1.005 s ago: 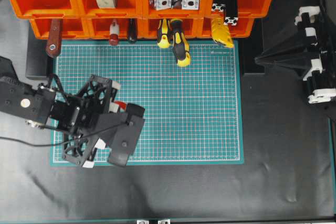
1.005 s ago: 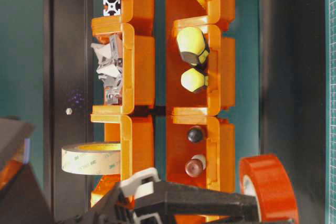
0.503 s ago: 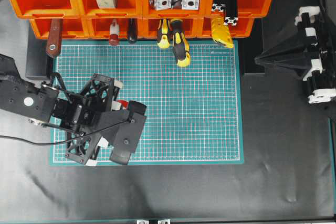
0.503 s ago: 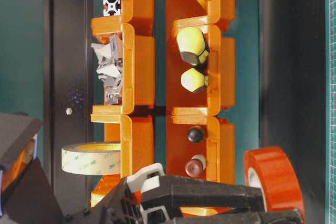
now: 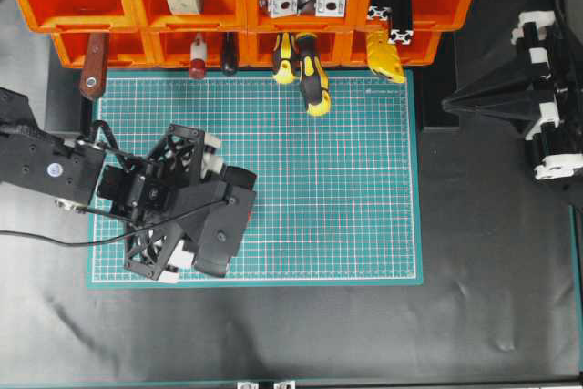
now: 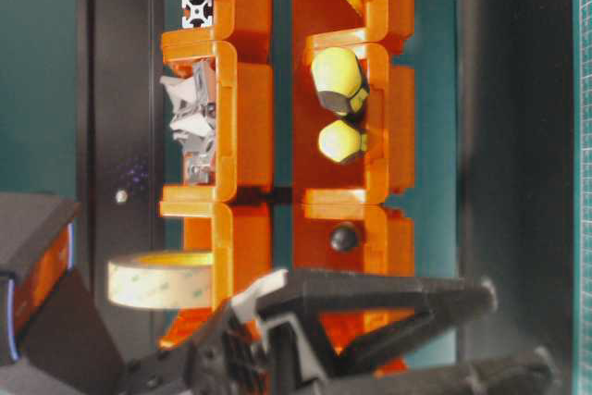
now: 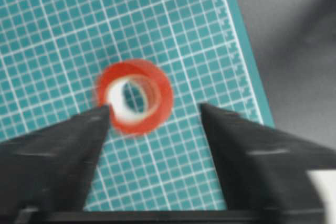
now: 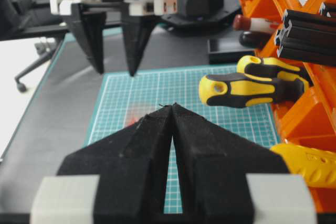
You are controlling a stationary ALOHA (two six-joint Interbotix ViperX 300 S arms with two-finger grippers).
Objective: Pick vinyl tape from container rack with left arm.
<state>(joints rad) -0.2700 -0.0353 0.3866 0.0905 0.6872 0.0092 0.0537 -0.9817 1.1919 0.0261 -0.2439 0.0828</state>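
My left tool [image 7: 152, 111] is spread wide and holds nothing. The red tape [image 7: 134, 96] is falling toward the green mat [image 7: 63, 19], just under the tool and well away from the orange rack [image 5: 246, 6]. I think the pick is finished, so next I lift clear.

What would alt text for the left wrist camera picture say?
A small red vinyl tape roll is falling toward a green gridded cutting mat, between two blurred black fingers of the open left gripper. Dark table surface shows at right.
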